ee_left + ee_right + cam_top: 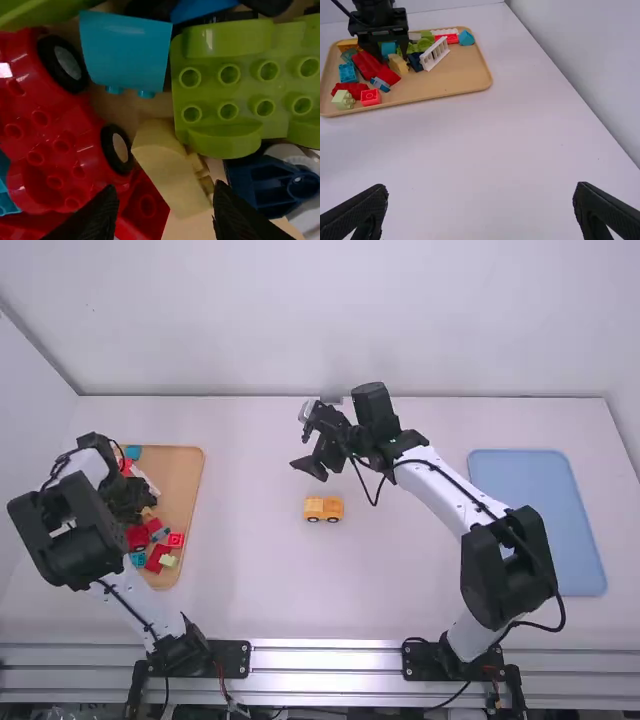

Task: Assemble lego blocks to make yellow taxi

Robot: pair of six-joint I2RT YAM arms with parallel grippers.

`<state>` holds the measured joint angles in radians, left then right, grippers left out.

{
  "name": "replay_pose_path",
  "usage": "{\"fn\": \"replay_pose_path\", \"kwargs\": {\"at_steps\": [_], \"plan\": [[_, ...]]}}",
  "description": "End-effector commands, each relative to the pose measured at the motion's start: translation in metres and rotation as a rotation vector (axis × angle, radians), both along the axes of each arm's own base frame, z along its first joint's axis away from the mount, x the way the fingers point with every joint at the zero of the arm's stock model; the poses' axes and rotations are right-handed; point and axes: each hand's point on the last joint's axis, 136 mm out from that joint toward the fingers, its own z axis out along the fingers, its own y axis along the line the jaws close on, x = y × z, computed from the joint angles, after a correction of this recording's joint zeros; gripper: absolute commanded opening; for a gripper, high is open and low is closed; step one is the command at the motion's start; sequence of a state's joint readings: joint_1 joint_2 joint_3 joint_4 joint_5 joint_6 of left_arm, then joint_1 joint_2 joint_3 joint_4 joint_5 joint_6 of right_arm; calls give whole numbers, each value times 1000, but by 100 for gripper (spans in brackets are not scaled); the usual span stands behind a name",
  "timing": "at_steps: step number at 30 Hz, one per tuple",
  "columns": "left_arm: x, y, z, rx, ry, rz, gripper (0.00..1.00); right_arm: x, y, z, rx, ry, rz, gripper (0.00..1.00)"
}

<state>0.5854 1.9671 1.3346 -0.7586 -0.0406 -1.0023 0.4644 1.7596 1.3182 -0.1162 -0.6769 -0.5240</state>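
High view: yellow-orange toy-brick vehicle w/ black wheels (324, 508) sits upright on the white table (260, 580), approx. mid-table. R gripper (306, 437) hangs just beyond it, up the pic, fingers spread wide; R wrist view agrees, its 2 fingers far apart w/ bare tabletop btwn. L gripper (140, 512) is at L side, over the tan tray w/ rounded corners (188, 468). L wrist view: its 2 fingers stand partly open, w/ the lower end of a tilted pale-yellow plastic block (170, 175) showing btwn; can't tell if either finger touches it. Next to that block: red plastic pcs. w/ black wheels (60, 145), a lime-green studded plastic pc. (250, 90), a dark-blue plastic pc. (257, 185); turquoise plastic block (125, 50) is nearby. R wrist view: same tray also has a white plastic fence-like pc. (435, 54) lying tilted, plus a small bright-red studded brick (370, 97) near its rim, beside a pale-green brick (344, 99). Light-blue rectangular tray (540, 510) lies flat at far R of table, well apart from the vehicle.
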Motion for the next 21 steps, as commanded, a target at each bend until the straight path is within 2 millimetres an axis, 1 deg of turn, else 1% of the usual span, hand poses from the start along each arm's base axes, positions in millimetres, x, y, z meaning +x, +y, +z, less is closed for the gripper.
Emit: {"fn": "replay_pose_path", "kwargs": {"at_steps": [1,6,12,15,21], "plan": [[-2,-2,-1,-1,2,1,46,3,2,0,4,2,2,98],[-1,-2,-3,4,-5,7,43,3,3,0,3,2,5,99],[-6,-6,-3,-18,12,54,41,2,3,0,2,4,6,99],[-9,-7,-4,-19,23,106,43,3,1,0,3,3,3,99],[-4,-5,-10,-6,-9,104,39,3,2,-1,0,4,1,98]]}}
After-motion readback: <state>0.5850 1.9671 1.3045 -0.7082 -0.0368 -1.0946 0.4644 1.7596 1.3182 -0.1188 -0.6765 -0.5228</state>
